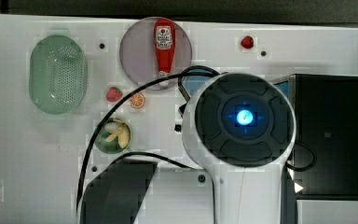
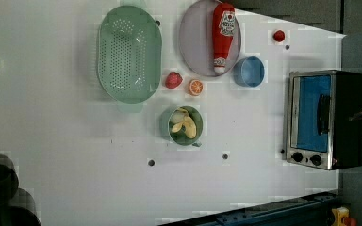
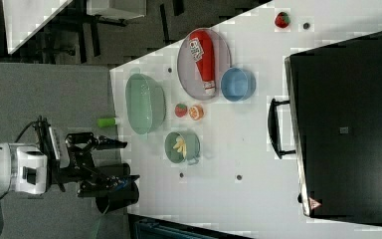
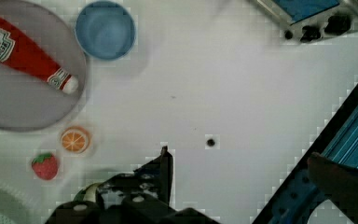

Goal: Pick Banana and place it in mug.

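Table (image 2: 75, 141): white, 1.
Colander (image 2: 128, 53): 1, green.
Strawberries (image 2: 173, 80): 2.
Mug (image 2: 185, 125): 1, green.
Banana (image 2: 185, 124): pale pieces lying inside mug.
Orange slice (image 2: 196, 87): 1.
Plate (image 2: 195, 42): 1, bearing ketchup bottle (image 2: 223, 36).
Blue cup (image 2: 249, 71): 1.
Oven (image 2: 325, 120): 1.
Gripper (image 3: 127, 160): fingers spread apart, holding nothing.

2 strawberries (image 2: 173, 79) (image 2: 278, 36), 1 orange slice (image 2: 196, 87), 1 mug (image 2: 185, 125), 1 colander (image 2: 129, 52).

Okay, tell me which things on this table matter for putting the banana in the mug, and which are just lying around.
Job:
banana, already in the mug
mug

Lying about:
colander
ketchup bottle on the plate
blue cup
orange slice
strawberry
toaster oven
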Robot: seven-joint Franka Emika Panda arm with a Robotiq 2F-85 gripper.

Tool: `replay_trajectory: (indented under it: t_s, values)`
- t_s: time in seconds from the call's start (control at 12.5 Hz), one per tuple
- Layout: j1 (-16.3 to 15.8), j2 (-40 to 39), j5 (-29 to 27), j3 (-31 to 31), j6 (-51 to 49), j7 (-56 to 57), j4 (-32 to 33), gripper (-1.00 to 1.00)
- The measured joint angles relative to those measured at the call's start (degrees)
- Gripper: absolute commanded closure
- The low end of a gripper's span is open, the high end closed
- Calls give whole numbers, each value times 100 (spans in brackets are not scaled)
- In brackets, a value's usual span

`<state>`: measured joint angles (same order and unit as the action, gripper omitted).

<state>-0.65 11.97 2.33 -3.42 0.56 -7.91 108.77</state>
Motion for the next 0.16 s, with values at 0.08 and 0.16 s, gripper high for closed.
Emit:
replay_trajectory:
  t_s: [0.08, 0.16]
  values:
    - [10, -55, -1, -25, 117, 16, 11, -100]
    - [-2, -80, 73, -50, 117, 13, 11, -100]
